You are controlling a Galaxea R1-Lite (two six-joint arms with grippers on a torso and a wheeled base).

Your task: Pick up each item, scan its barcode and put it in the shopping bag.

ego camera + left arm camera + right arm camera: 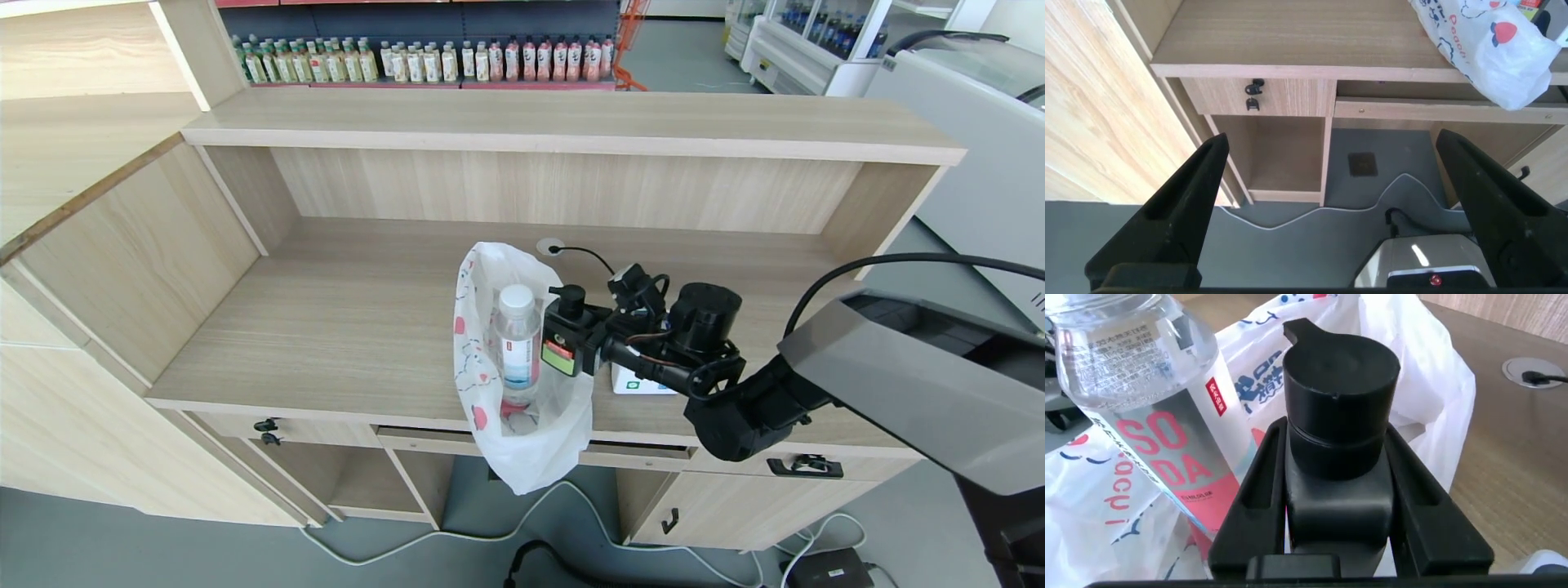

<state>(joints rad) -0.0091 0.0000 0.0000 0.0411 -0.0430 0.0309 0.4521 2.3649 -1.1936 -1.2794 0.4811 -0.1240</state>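
Right end effector (581, 347) is clamped on an upright black pump bottle (567, 314), right beside the shopping bag (482, 384). The bag's mouth lies just to its left, with a soda bottle (518, 343) standing inside.

Shopping bag (478, 367): one. Bottles at the bag: two, namely one clear bottle (518, 343) with a white cap and one black pump bottle (566, 322). Counter (343, 327): one. White box (633, 382) on it: one. Cable grommet (549, 246) in it: one. Grippers: two, the left gripper (1335, 192) and the right gripper (575, 347). Drawer lock with keys (265, 431): one. Black drawer handle (804, 466): one. Back shelf: one row of drink bottles (424, 61), too small and crowded for an exact count.
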